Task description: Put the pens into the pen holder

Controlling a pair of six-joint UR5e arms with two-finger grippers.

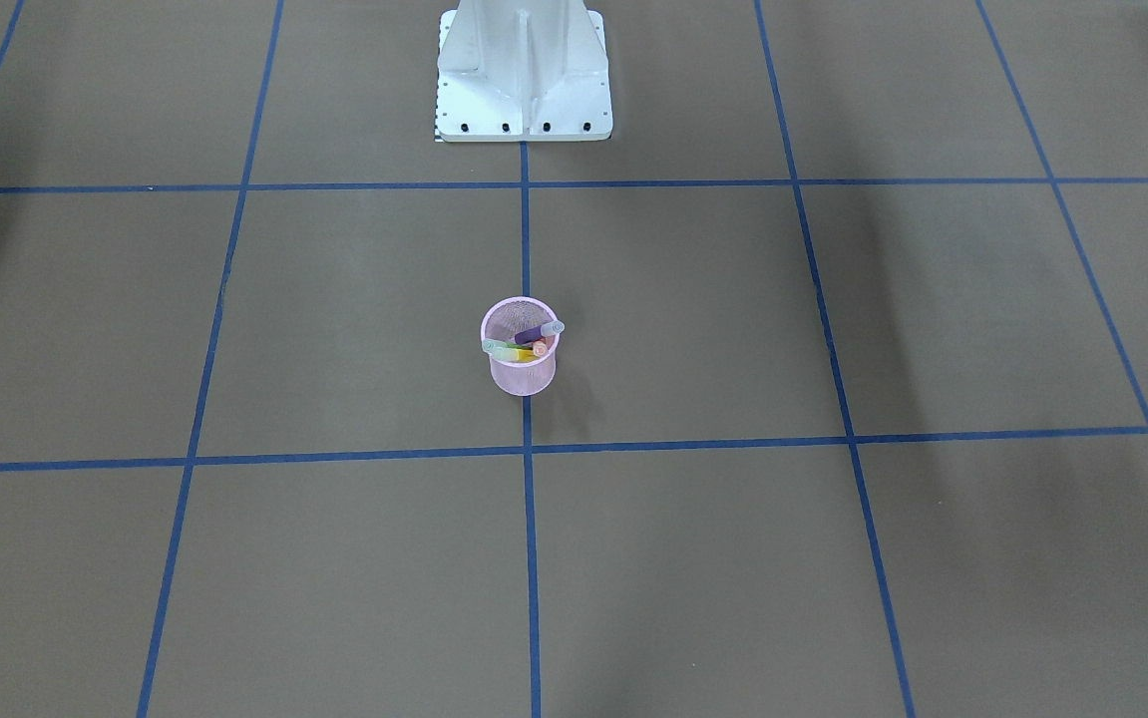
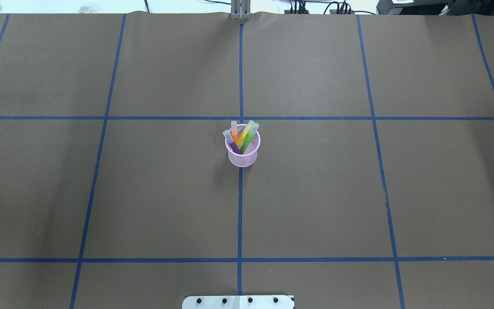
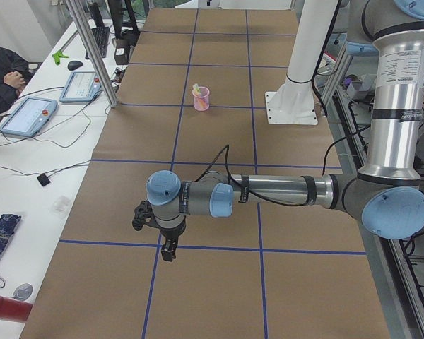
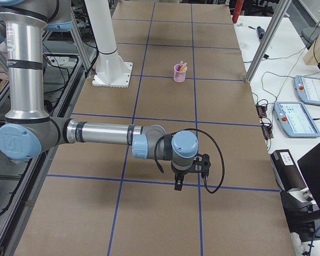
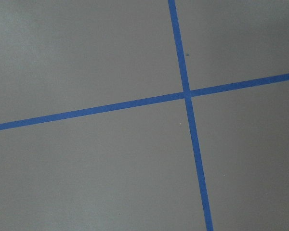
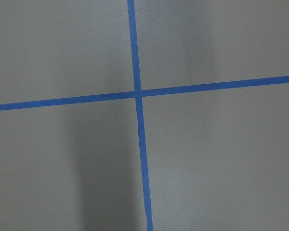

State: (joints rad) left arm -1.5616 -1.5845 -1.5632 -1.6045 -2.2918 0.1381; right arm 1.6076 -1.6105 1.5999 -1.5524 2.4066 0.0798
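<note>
The pink mesh pen holder (image 2: pixel 242 157) (image 1: pixel 522 379) stands upright on the table's middle blue line. Several pens lean inside it with their cap ends above the rim: a purple pen (image 2: pixel 232 145), an orange pen (image 2: pixel 234 131) and a green pen (image 2: pixel 250 138), with a yellow one between them. No pen lies on the table. My left gripper (image 3: pixel 168 247) hangs far from the holder over the table's left end. My right gripper (image 4: pixel 177 184) hangs over the right end. Only the side views show them, so I cannot tell whether they are open or shut. Both wrist views show just brown paper and blue tape.
The white robot base (image 1: pixel 524 90) stands behind the holder. Blue tape lines divide the brown paper. Beyond the table's far side are metal posts (image 3: pixel 92 49), tablets (image 3: pixel 28 114) on a white desk, and a person's hand (image 3: pixel 14 78).
</note>
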